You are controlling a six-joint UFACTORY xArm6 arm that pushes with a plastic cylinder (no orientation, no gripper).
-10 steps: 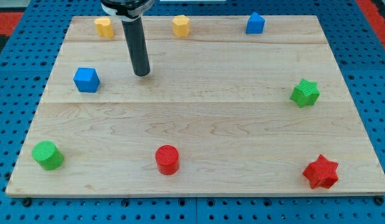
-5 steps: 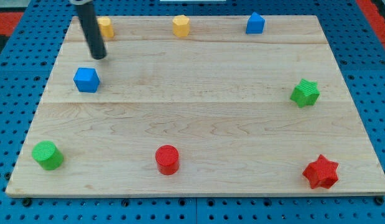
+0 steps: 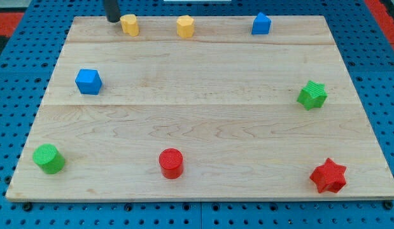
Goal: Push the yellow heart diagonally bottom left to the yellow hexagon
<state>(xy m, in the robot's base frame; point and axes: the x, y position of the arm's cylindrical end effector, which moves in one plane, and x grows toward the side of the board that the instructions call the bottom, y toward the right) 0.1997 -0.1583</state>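
Observation:
The yellow heart [image 3: 129,24] lies near the top edge of the wooden board [image 3: 203,108], left of centre. The yellow hexagon [image 3: 185,27] lies to its right on the same top strip, a block's width or two away. My tip [image 3: 112,20] stands at the top edge, touching or just beside the heart's left side. Only the lowest part of the rod shows.
A blue cube [image 3: 88,81] is at the left. A blue block [image 3: 261,24] is at top right. A green star [image 3: 312,95] is at the right, a red star [image 3: 328,176] bottom right, a red cylinder [image 3: 171,163] bottom centre, a green cylinder [image 3: 48,158] bottom left.
My tip moved from the board's upper middle leftward, then up to the top edge. The yellow heart slid right, toward the yellow hexagon.

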